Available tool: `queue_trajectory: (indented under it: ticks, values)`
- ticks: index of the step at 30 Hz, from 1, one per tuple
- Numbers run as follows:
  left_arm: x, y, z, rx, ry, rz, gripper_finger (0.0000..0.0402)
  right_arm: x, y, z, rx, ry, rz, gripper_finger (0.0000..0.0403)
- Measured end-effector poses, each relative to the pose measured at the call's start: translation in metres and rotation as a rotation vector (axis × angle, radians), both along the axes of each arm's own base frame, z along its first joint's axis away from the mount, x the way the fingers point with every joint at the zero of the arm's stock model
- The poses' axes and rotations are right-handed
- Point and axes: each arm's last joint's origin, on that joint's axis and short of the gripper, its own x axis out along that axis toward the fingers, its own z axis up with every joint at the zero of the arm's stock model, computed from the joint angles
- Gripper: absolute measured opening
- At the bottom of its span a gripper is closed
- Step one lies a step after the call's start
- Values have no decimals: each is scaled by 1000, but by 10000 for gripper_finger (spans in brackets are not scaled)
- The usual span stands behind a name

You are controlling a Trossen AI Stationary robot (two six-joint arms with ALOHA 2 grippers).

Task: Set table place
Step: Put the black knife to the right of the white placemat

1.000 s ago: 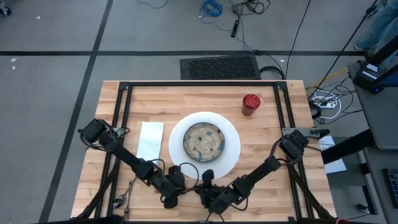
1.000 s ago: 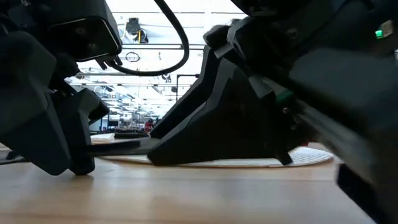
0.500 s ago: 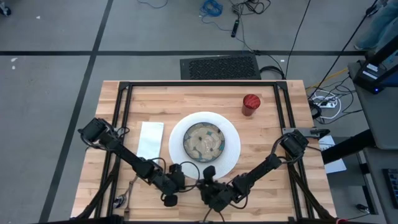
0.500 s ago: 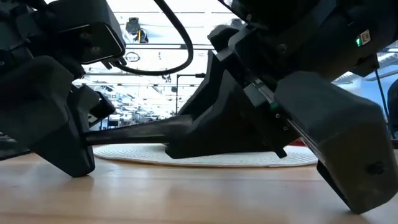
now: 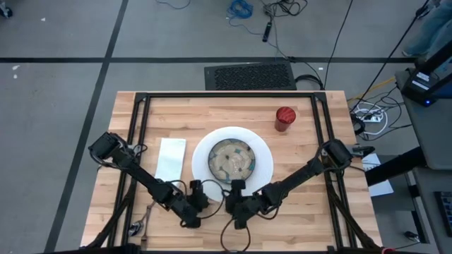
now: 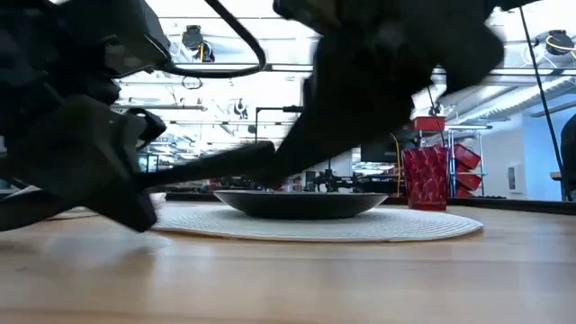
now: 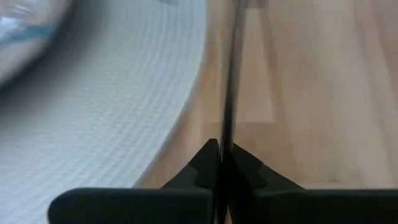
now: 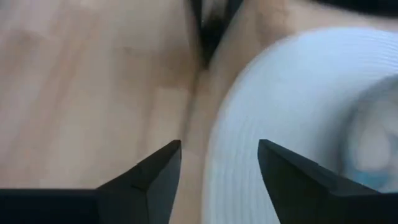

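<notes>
Now I'm seeing my left gripper [image 7: 222,163] pinching the dark cutlery piece [image 7: 230,81] beside the plate [image 5: 265,166], while my right gripper [image 8: 217,158], fingers spread, is letting go: handover done.

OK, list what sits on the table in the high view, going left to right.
Napkin → plate with the bowl on it → red cup. Near the front edge: cutlery, left gripper, right gripper.

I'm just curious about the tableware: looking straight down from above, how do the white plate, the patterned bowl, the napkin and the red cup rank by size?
Largest to smallest in the high view:
1. White plate
2. Patterned bowl and napkin: similar spread, different shapes, so I would not rank them
3. Red cup
</notes>
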Motion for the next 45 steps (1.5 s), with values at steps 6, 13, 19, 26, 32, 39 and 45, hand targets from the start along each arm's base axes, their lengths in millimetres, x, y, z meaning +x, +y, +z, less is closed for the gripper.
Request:
queue_trajectory:
  ticks: [6, 13, 19, 26, 32, 39, 45]
  values:
    - [2, 4, 0, 60, -24, 33, 1, 5, 1, 11, 83, -48, 16, 210]
    - [2, 4, 0, 83, -37, 32, 1, 9, -9, 7, 102, -23, -35, 195]
    - [2, 3, 1, 79, -43, 33, 1, 12, -12, 1, 97, -15, -50, 168]
    - [3, 3, 2, 70, -46, 33, 0, 12, -17, -1, 58, -16, -106, 120]
    - [3, 2, 2, 56, -52, 29, 0, 12, -18, -1, 49, -16, -118, 88]
    - [9, -3, 10, 17, -86, 16, 0, 10, -18, -3, 61, 14, -104, 76]
    - [12, -4, 14, 25, -93, 3, 0, 9, -18, -3, 54, 19, -109, 73]
